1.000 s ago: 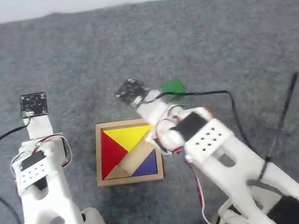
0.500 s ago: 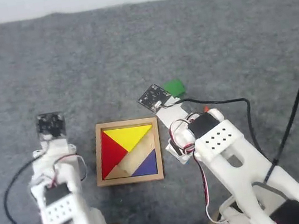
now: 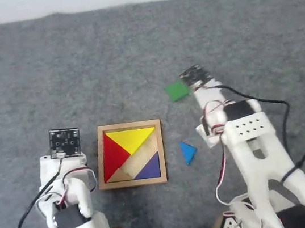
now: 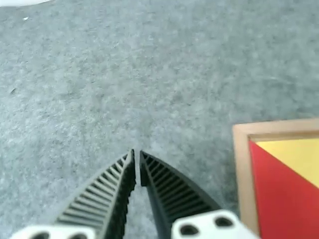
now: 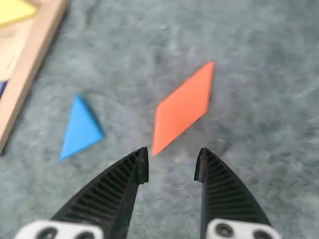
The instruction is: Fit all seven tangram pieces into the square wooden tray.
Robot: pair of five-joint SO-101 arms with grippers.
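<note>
Beside the half-full square wooden tray [image 3: 125,126], the right claw [image 5: 171,167] hangs open and empty close to the flat orange slanted piece [image 5: 183,107] on the grey desk [image 3: 77,73], so next it should drop and pinch it; the left claw [image 4: 136,155] is almost shut, holding nothing.

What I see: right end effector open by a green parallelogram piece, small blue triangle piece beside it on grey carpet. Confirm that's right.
Wrong colour: the flat parallelogram piece is orange, not green; the right wrist view shows it. The right end effector is open by it, the small blue triangle piece beside it on the grey carpet.
</note>
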